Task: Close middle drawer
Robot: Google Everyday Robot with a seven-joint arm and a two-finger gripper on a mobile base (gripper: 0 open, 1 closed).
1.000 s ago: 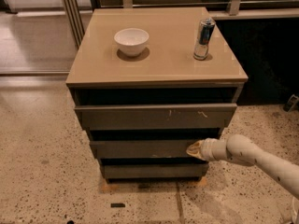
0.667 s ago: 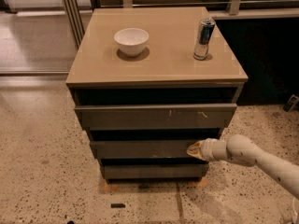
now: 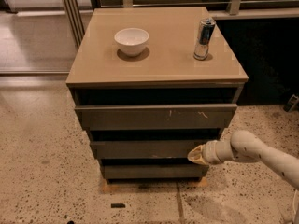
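The stiff, handle-less middle drawer (image 3: 149,149) should slide lightly — push its flat front, where the closed gripper (image 3: 197,155) sits at 3 o'clock.

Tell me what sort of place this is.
Likely an office or lab-type indoor space: speckled terrazzo floor, a metal door frame at back left, a free-standing drawer cabinet holding a bowl and a can. The tool sits at the right end of the middle drawer.

My gripper (image 3: 195,156) sat lower right of frame, at the right end of the middle drawer (image 3: 145,149); contact not discernible. My arm (image 3: 266,155) was cut by the right edge. Drawer interior lost in shadow.
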